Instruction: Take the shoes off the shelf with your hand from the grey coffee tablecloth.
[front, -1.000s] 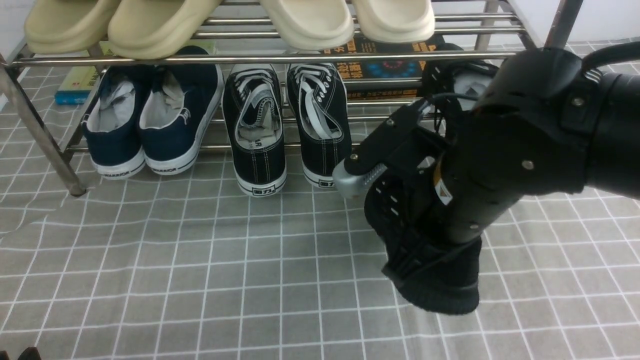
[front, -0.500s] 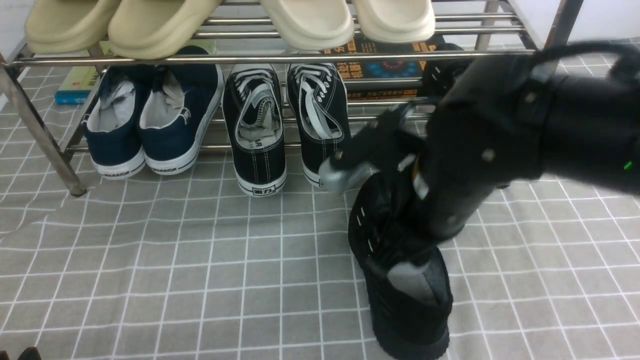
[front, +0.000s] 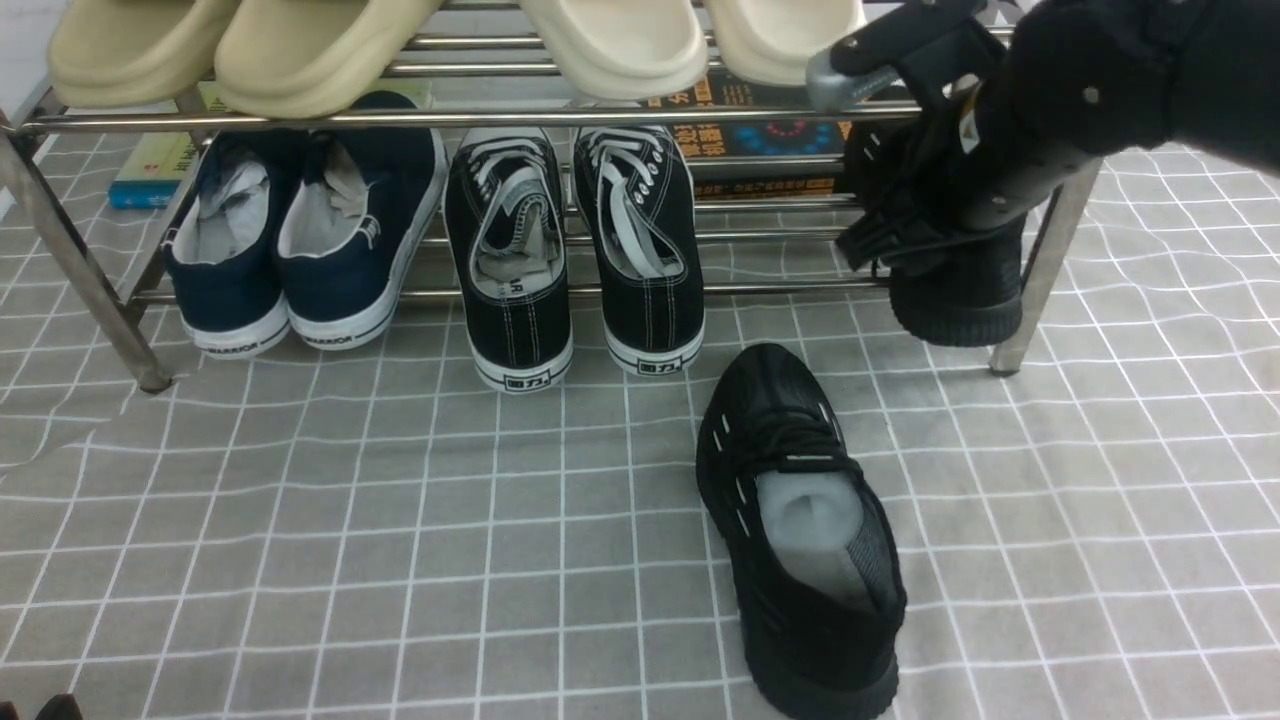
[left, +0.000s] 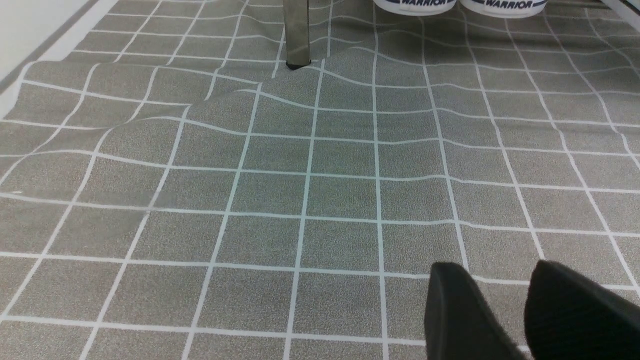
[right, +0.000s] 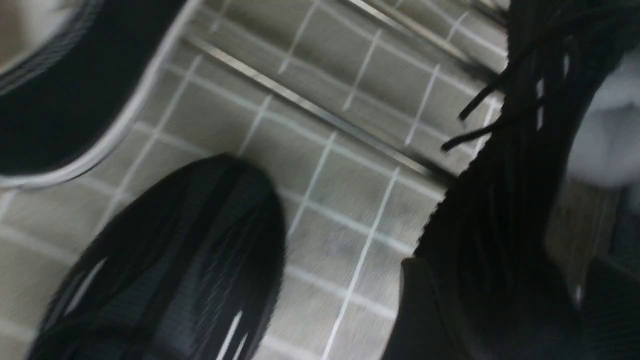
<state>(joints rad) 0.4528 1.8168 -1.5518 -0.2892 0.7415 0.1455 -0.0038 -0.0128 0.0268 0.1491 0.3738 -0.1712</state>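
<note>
One black knit sneaker (front: 800, 530) lies on the grey grid tablecloth (front: 350, 520) in front of the steel shelf (front: 500, 117), with its grey stuffing showing. Its toe also shows in the right wrist view (right: 175, 260). The other black knit sneaker (front: 955, 295) sits on the lower tier at the right end. My right gripper (front: 900, 245) is over it. In the blurred right wrist view the gripper (right: 505, 310) stands wide open, straddling this shoe's laced side (right: 505, 175). My left gripper (left: 505, 310) hovers low over bare cloth with a gap between its fingers, holding nothing.
Black canvas sneakers with white laces (front: 575, 250) and navy shoes (front: 300, 240) fill the lower tier. Beige slippers (front: 300, 50) sit on the top tier. Books (front: 770, 135) lie behind. Shelf legs stand at the right (front: 1040, 270) and left (front: 80, 270). The cloth is wrinkled near the left leg (left: 297, 35).
My right gripper set the first black sneaker down on the cloth and let it go. It then rose and moved back right to the second sneaker on the shelf.
</note>
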